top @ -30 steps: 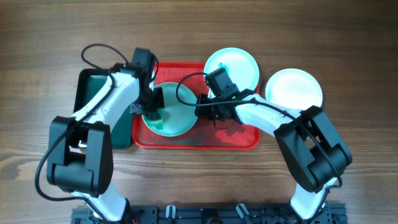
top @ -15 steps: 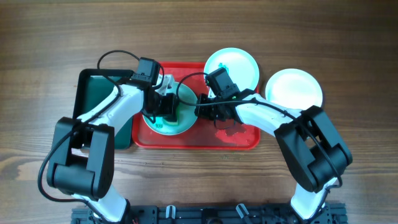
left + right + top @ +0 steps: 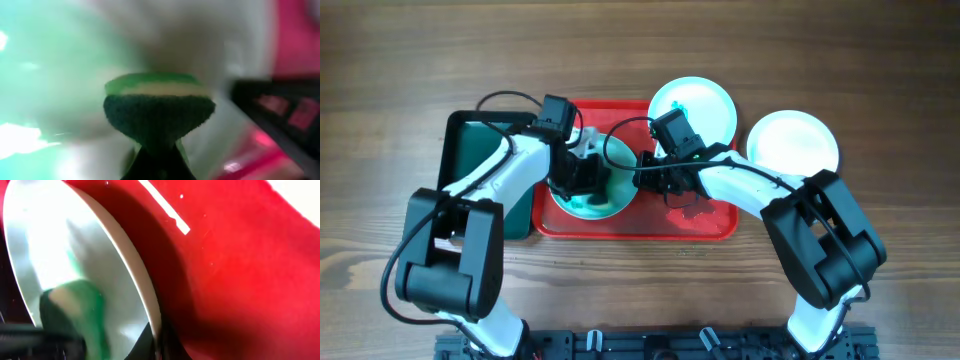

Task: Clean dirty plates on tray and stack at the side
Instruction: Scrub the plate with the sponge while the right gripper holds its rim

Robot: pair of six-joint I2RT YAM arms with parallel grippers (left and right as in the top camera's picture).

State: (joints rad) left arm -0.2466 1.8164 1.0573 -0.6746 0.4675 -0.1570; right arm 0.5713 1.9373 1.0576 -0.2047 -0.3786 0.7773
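A pale aqua plate (image 3: 616, 192) lies on the red tray (image 3: 700, 225), at its left side. My left gripper (image 3: 582, 178) is shut on a green sponge (image 3: 159, 107) and presses it on this plate. My right gripper (image 3: 642, 175) is shut on the plate's right rim (image 3: 145, 297). A second aqua plate (image 3: 705, 100) lies at the tray's far right corner, partly off it. A white plate (image 3: 792, 142) lies on the table right of the tray.
A black-rimmed dark green tray (image 3: 470, 150) lies left of the red tray, under my left arm. Dark smears mark the red tray floor near its front edge (image 3: 650, 228).
My left gripper moved from the plate's left edge to the right, across the plate's middle, with the sponge. My right arm has not moved.
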